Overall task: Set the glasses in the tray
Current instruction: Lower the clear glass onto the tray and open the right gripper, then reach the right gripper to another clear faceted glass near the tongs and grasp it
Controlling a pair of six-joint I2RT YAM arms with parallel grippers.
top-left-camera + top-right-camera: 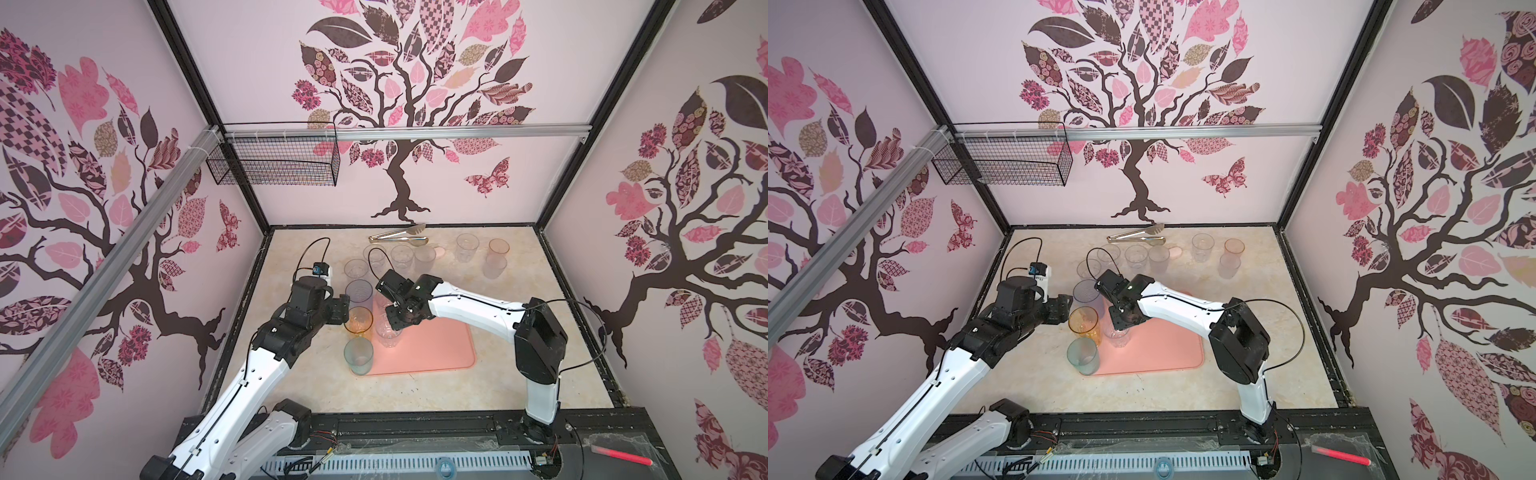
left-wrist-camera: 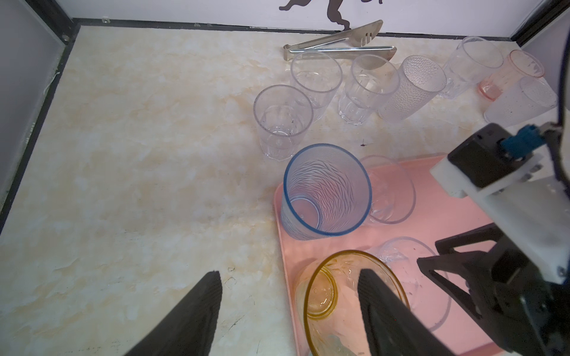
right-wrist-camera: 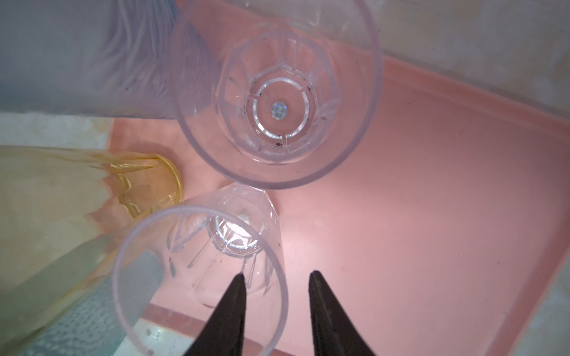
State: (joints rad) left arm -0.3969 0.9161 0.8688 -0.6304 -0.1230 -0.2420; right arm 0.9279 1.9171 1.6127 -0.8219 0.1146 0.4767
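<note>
The pink tray (image 1: 440,353) lies mid-table. On its left side stand a blue glass (image 1: 358,291), an amber glass (image 1: 358,319) and two clear faceted glasses (image 3: 277,92), with a teal glass (image 1: 358,353) at its near left corner. My right gripper (image 3: 277,273) is open over the nearer clear glass (image 3: 197,234). One finger is inside its rim, the other outside, neither touching. My left gripper (image 2: 290,277) is open beside the amber glass (image 2: 327,296), one finger over its mouth, the other over bare table.
Several clear, frosted and pink glasses (image 1: 402,254) stand in a row behind the tray, out to the right (image 1: 498,246). Metal tongs (image 1: 399,237) lie at the back wall. A wire basket (image 1: 274,162) hangs high at the back left.
</note>
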